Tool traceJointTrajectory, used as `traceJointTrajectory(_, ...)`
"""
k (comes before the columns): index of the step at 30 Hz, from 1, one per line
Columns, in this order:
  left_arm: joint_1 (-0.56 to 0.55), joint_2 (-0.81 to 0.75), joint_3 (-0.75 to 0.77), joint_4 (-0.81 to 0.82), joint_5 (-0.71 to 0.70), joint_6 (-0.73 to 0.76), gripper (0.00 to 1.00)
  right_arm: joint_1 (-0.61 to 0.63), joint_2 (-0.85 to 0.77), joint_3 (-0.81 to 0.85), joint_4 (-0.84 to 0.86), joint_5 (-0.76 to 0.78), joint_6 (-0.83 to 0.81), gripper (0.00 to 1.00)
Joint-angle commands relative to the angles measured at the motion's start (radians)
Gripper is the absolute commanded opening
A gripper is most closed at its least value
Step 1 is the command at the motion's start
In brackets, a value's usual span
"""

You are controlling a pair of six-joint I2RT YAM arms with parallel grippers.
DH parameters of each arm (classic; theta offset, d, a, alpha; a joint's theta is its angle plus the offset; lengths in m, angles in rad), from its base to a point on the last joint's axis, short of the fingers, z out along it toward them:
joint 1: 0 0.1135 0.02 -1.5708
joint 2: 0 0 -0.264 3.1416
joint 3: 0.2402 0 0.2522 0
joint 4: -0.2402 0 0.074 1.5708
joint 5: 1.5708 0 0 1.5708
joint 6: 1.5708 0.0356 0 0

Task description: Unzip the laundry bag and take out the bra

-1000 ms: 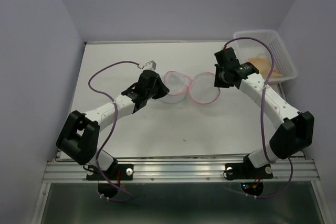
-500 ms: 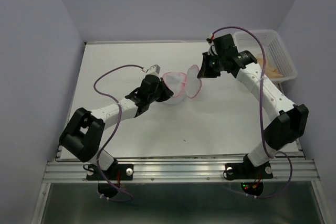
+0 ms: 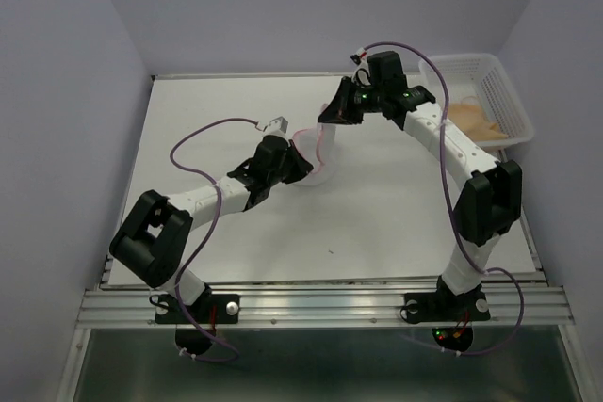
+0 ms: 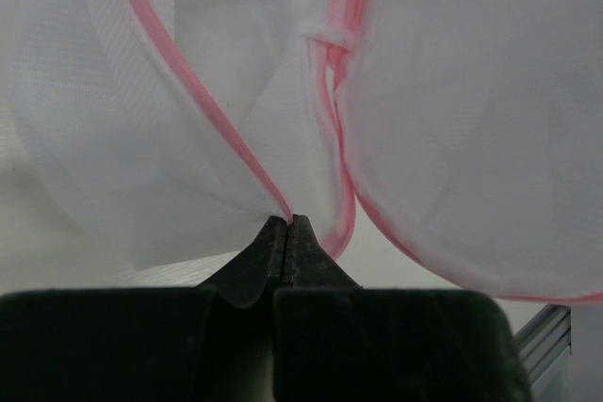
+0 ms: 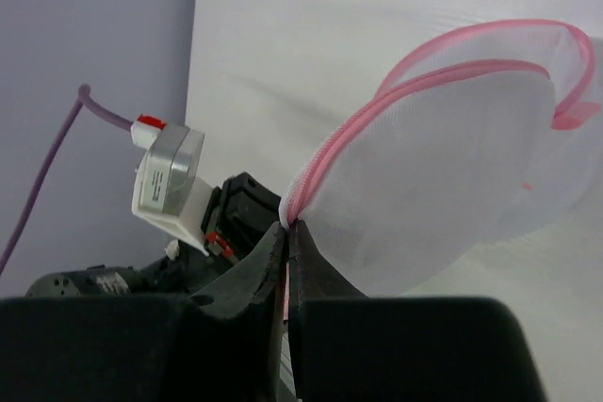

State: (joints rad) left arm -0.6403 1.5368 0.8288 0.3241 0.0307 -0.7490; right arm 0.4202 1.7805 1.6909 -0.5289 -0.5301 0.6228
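Observation:
The laundry bag (image 3: 318,150) is a white mesh pouch with pink trim, unzipped into two round halves. My left gripper (image 3: 298,167) is shut on the pink rim of the lower half (image 4: 141,138), its tips (image 4: 287,222) pinching the trim. My right gripper (image 3: 329,118) is shut on the pink zipper edge (image 5: 303,197) of the other half (image 5: 452,167) and holds it up, tilted over the first half. No garment shows inside the mesh. The bra (image 3: 476,120), pale peach fabric, lies in the white basket at the right.
The white plastic lattice basket (image 3: 471,62) stands at the table's back right corner. The left wrist camera (image 5: 168,184) and its purple cable (image 5: 52,152) show just behind the lifted half. Grey walls enclose the table.
My right gripper has swung left and back, lifting its half of the bag up over the left half. The left gripper has barely shifted.

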Motion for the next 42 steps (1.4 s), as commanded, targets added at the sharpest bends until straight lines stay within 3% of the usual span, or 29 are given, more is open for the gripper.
traceJointTrajectory(1, -0.007, -0.017, -0.008, 0.053, -0.031, -0.009, 0.0, 0.003, 0.072, 0.047, 0.142, -0.094, 0.077, 0.06)
traceJointTrajectory(8, -0.007, -0.056, -0.03, 0.053, -0.089, -0.023, 0.09, 0.003, 0.238, 0.091, 0.24, 0.002, 0.089, 0.05)
traceJointTrajectory(10, -0.007, -0.052, -0.026, 0.05, -0.097, -0.021, 0.09, 0.014, 0.29, 0.139, 0.274, -0.019, 0.091, 0.12)
traceJointTrajectory(11, -0.007, -0.041, -0.019, 0.049, -0.091, -0.021, 0.09, 0.023, 0.321, 0.171, 0.286, -0.049, 0.088, 0.27)
traceJointTrajectory(15, -0.007, -0.023, 0.004, 0.036, -0.089, -0.03, 0.13, 0.049, 0.367, 0.223, 0.288, -0.044, 0.081, 0.51)
traceJointTrajectory(16, -0.007, -0.023, 0.009, 0.009, -0.097, -0.033, 0.15, 0.049, 0.382, 0.234, 0.287, -0.041, 0.083, 0.51)
traceJointTrajectory(18, -0.007, -0.03, 0.016, -0.036, -0.132, -0.035, 0.27, 0.049, 0.392, 0.248, 0.268, -0.016, 0.069, 0.52)
traceJointTrajectory(19, -0.009, -0.044, 0.016, -0.049, -0.164, -0.042, 0.49, 0.049, 0.39, 0.254, 0.258, -0.004, 0.06, 0.55)
traceJointTrajectory(22, -0.007, -0.07, 0.023, -0.121, -0.207, -0.027, 0.69, 0.049, 0.375, 0.257, 0.23, 0.031, 0.028, 0.61)
traceJointTrajectory(27, -0.005, -0.165, -0.005, -0.188, -0.258, -0.015, 0.76, 0.049, 0.313, 0.217, 0.222, 0.091, 0.002, 0.77)
traceJointTrajectory(28, -0.005, -0.182, -0.014, -0.189, -0.258, -0.016, 0.76, 0.049, 0.304, 0.214, 0.219, 0.096, -0.003, 0.83)
traceJointTrajectory(29, -0.005, -0.216, -0.032, -0.189, -0.259, -0.019, 0.77, 0.049, 0.297, 0.21, 0.219, 0.097, -0.011, 1.0)
traceJointTrajectory(31, -0.005, -0.253, -0.049, -0.201, -0.273, -0.029, 0.79, 0.049, 0.258, 0.202, 0.213, 0.123, -0.024, 1.0)
traceJointTrajectory(36, -0.002, -0.401, -0.076, -0.264, -0.359, -0.036, 0.98, 0.049, 0.137, 0.124, 0.211, 0.365, -0.067, 1.0)
traceJointTrajectory(40, 0.028, -0.507, -0.048, -0.411, -0.469, -0.053, 0.99, 0.003, -0.019, -0.064, 0.21, 0.582, -0.071, 1.0)
traceJointTrajectory(42, 0.065, -0.535, -0.039, -0.482, -0.523, -0.059, 0.99, -0.053, -0.079, -0.14, 0.21, 0.601, -0.08, 1.0)
